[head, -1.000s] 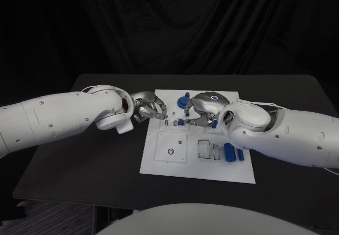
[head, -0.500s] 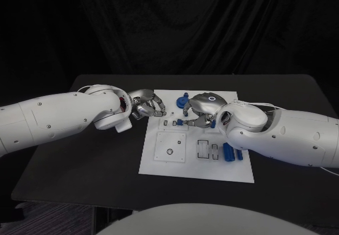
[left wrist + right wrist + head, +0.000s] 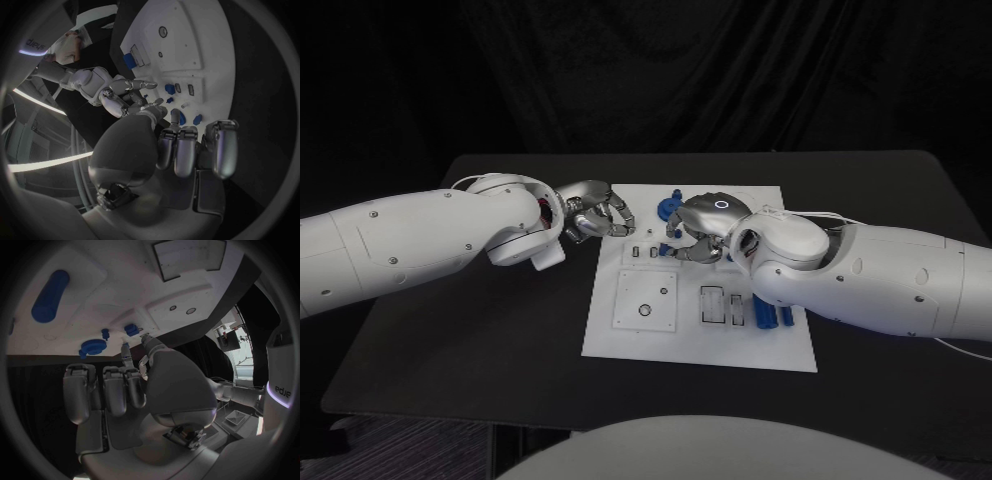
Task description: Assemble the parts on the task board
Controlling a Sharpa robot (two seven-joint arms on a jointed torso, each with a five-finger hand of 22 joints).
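Observation:
The white task board (image 3: 629, 335) lies mid-table. On it are a blue gear (image 3: 675, 206), a small blue piece (image 3: 668, 247) and a blue cylinder (image 3: 764, 311). My left hand (image 3: 596, 214) hovers at the board's upper left edge with its fingers (image 3: 187, 147) curled in and nothing in them. My right hand (image 3: 700, 226) is over the board's upper middle, beside the gear, fingers (image 3: 106, 385) curled in, with nothing seen between them. The right wrist view shows the cylinder (image 3: 50, 296), the gear (image 3: 94, 346) and a small blue piece (image 3: 131, 330) beyond the fingertips. The right hand (image 3: 122, 92) also appears in the left wrist view.
A square recess plate (image 3: 646, 300) and two slots (image 3: 723, 305) sit on the board's near half. More small blue pieces (image 3: 170, 89) stand by the slots near the right hand. Black table (image 3: 473, 340) surrounds the board.
My right hand has shifted a little left across the board's upper part. My left hand has stayed almost still. The parts have not moved.

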